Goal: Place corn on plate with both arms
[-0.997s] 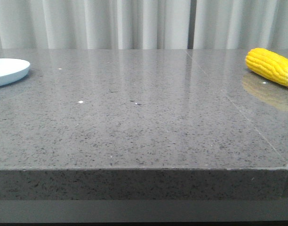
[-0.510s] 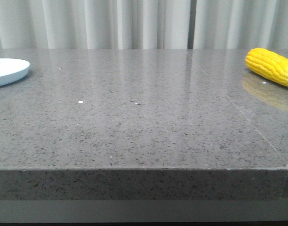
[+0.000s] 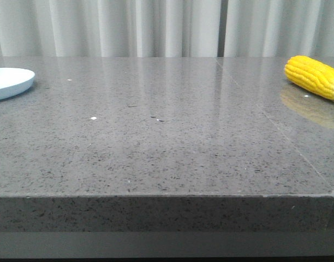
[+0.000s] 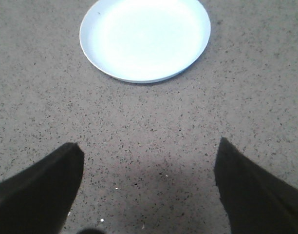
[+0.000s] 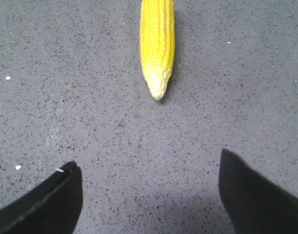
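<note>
The yellow corn [image 3: 314, 76] lies on the grey speckled table at the far right. In the right wrist view the corn [image 5: 158, 41] points its pale tip toward my right gripper [image 5: 149, 168], which is open and empty, a short way off. The pale blue-white plate [image 3: 9, 82] sits at the far left. In the left wrist view the plate [image 4: 145, 36] lies ahead of my left gripper [image 4: 149, 151], which is open and empty over bare table. Neither gripper shows in the front view.
The grey stone table [image 3: 167, 136] has a front edge near the camera and a seam [image 3: 276, 125] running back on the right. Pale curtains hang behind.
</note>
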### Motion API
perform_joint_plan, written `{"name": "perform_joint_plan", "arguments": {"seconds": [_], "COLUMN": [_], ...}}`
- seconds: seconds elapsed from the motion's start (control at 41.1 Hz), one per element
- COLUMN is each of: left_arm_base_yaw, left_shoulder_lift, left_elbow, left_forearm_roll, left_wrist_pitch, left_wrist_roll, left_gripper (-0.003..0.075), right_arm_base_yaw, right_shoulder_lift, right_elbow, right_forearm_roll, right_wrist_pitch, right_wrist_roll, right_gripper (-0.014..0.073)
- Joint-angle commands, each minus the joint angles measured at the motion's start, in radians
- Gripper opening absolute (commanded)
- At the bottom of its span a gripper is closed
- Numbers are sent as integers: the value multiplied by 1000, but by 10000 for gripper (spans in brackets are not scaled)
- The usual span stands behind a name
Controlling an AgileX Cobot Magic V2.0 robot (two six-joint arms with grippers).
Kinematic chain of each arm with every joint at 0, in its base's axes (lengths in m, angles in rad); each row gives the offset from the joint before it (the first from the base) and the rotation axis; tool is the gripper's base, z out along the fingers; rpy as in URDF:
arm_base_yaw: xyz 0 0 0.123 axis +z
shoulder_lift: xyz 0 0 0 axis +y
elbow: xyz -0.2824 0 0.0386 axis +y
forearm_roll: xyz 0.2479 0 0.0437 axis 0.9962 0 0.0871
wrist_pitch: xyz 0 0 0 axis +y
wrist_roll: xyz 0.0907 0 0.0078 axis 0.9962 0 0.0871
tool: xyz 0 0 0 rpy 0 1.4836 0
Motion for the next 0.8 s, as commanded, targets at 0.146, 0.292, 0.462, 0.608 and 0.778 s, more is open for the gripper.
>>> {"name": "perform_joint_plan", "arguments": {"seconds": [0.146,0.292,0.462,0.608,0.778], "left_arm_base_yaw": [-7,51,173,262,325], "left_shoulder_lift": [189,303,431,539,660], "left_elbow": [-122,-192,-284,-366,-460], "left_forearm_roll": [59,42,-153,-221,-232], "left_wrist_pitch": [-24,7,7,-13,-11], "left_wrist_roll": [0,0,148,183,183], "left_gripper": [547,547,547,547,547], "right_arm_base_yaw": [-5,-5,-5,-5,-5], "right_shoulder_lift": [7,7,7,7,7], "right_elbow": [-25,-25,-25,-25,-25], "right_forearm_roll": [-2,-2,-2,-2,-2], "right_wrist_pitch": [-71,-71,-71,-71,-71], "right_wrist_roll": [-9,-9,-9,-9,-9], "right_gripper": [601,601,601,601,601]}}
